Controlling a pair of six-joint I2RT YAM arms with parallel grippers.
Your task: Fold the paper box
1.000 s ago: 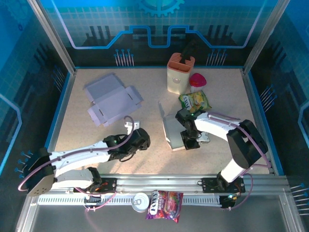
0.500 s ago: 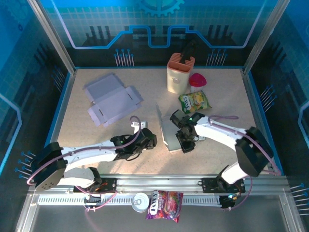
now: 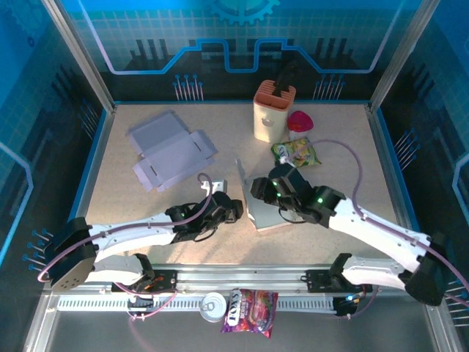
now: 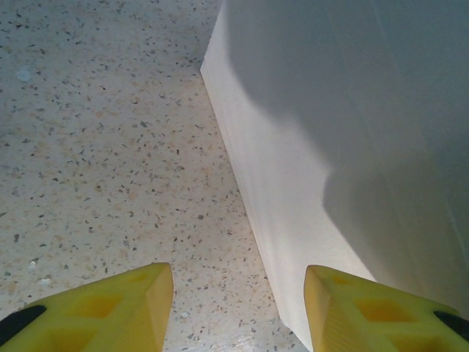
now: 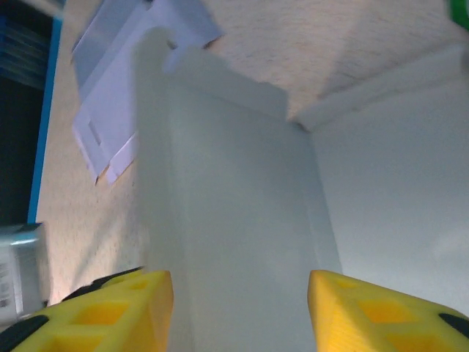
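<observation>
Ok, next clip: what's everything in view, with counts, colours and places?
paper box: one, white, half-folded, table centre
flat paper blanks: seemingly two, lilac, far left
holder: one, cream and orange, far centre
red item: one, right of the holder
snack packet: one, green-yellow, nearer than holder
can: one, silver, near rail
sweets packet: one, purple-red, beside the can
left gripper: one, yellow fingers, open, left of box
right gripper: one, yellow fingers, open, over box

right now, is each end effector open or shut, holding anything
left end effector: open, empty, beside the paper box
right end effector: open, empty
</observation>
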